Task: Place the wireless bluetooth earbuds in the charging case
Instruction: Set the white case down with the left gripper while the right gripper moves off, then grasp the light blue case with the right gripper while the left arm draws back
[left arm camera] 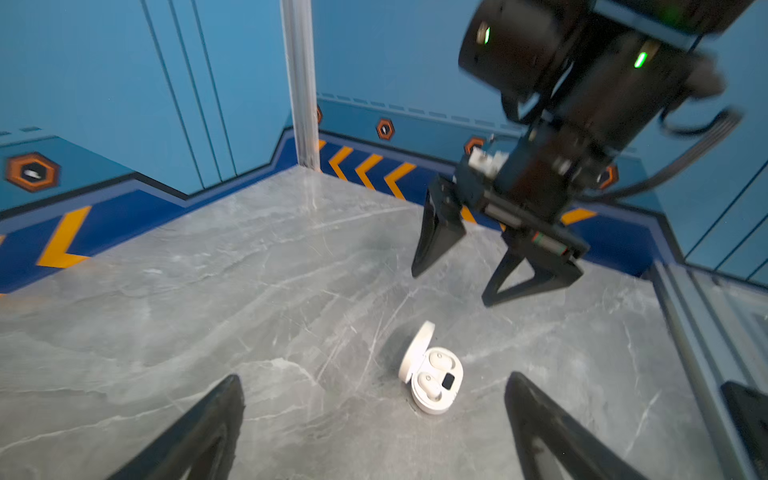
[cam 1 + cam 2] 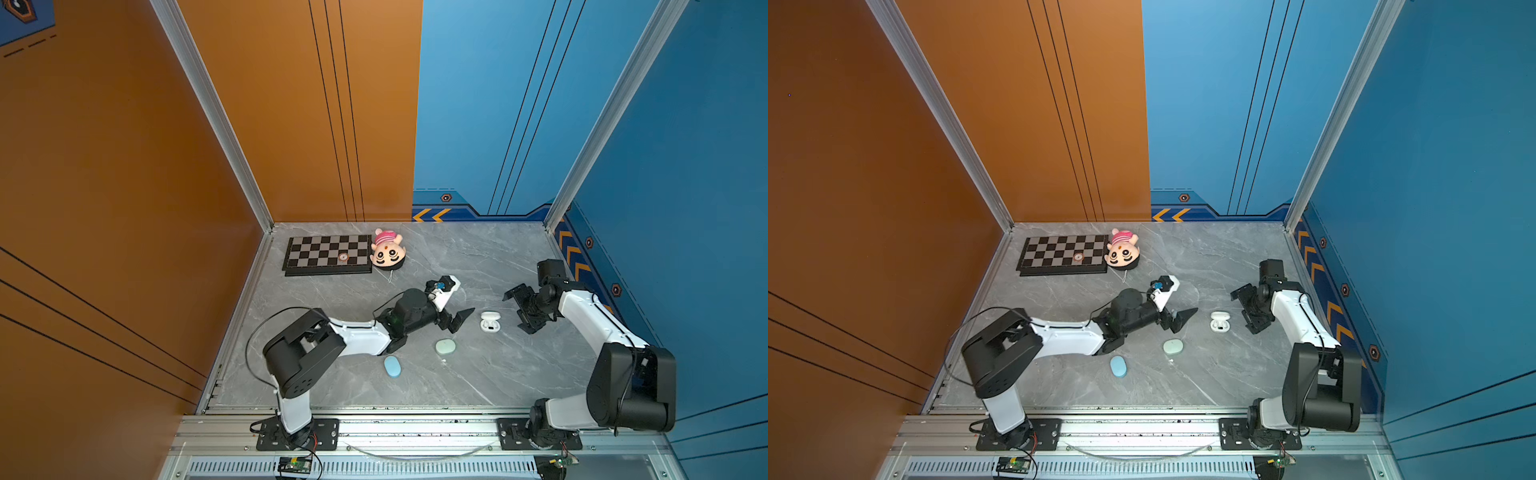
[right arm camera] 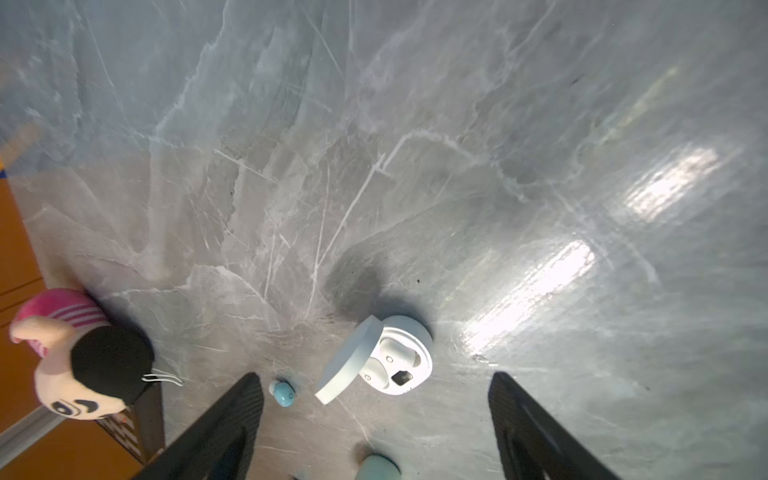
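Only the right wrist view shows a small light blue earbud (image 3: 284,392). It lies loose on the grey marble-patterned bench (image 3: 415,124), just beside the raised lid of the white oval charging case (image 3: 351,363). The left wrist view and the top views do not show it.

Both wrist views look into the open case, where two white earbuds (image 1: 438,359) (image 1: 428,382) sit side by side in its wells, next to a small black square. In both top views the case (image 2: 489,322) is only a small white shape between the two arms.

The left tool (image 1: 374,377) is spread wide with nothing between its fingers and sits near the case on its left side. The right tool (image 1: 452,286) is also spread wide and empty, raised off the bench on the case's other side.

Nearer the arm bases lie a closed mint-green oval case (image 2: 445,346) and a closed light blue oval case (image 2: 392,366). A pale speck beside the mint one is too small to identify.

At the far edge, well apart, a black-and-white chequered board (image 2: 328,254) touches a plush doll with a pink striped outfit (image 2: 387,249).
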Robot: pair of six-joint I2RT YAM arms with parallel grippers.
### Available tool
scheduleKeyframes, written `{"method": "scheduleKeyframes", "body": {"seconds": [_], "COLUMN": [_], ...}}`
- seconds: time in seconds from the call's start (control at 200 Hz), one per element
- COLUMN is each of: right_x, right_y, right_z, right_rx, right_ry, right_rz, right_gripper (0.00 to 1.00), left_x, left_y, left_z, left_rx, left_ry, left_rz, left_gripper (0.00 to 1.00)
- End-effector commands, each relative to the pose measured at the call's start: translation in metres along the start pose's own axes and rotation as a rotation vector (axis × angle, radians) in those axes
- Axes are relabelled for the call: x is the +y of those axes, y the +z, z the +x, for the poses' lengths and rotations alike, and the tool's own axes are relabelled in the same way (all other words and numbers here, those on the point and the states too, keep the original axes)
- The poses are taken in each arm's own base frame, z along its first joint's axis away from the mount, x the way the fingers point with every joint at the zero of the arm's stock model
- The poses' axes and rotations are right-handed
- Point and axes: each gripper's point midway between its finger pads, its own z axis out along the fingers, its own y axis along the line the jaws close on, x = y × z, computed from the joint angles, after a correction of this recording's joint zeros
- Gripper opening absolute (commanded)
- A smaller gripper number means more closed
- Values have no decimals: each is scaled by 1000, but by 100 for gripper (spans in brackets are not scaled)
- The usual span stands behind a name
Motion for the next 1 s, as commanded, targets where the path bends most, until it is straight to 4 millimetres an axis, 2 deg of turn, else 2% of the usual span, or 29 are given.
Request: {"method": "scheduleKeyframes", "body": {"seconds": [0.0,0.105,0.28,0.631,0.821,0.991], "right_x": [1,7,7,-15,-29,-32], "right_y": [3,11,22,32,28,19], "right_z": [5,8,14,30,37,43], "right_rx": [26,42,59,81,79,69], "right_ry": [-116,-159,-222,-255,-262,-270], "right_rz": [59,90,164,241,254,224], "right_gripper": [88,87,84,81,80,79], "left_x": [31,56,69,83,92,101], "left_y": [-34,-61,-86,-111,-123,-132], "left_z": [1,9,16,12,12,12], "left_rx": [9,60,101,170,230,291], "left_ry": [-228,-382,-431,-431,-431,-427], "left_rz": [-76,-134,-191,-268,-309,-349], "left_gripper": [98,98,98,98,98,98]}}
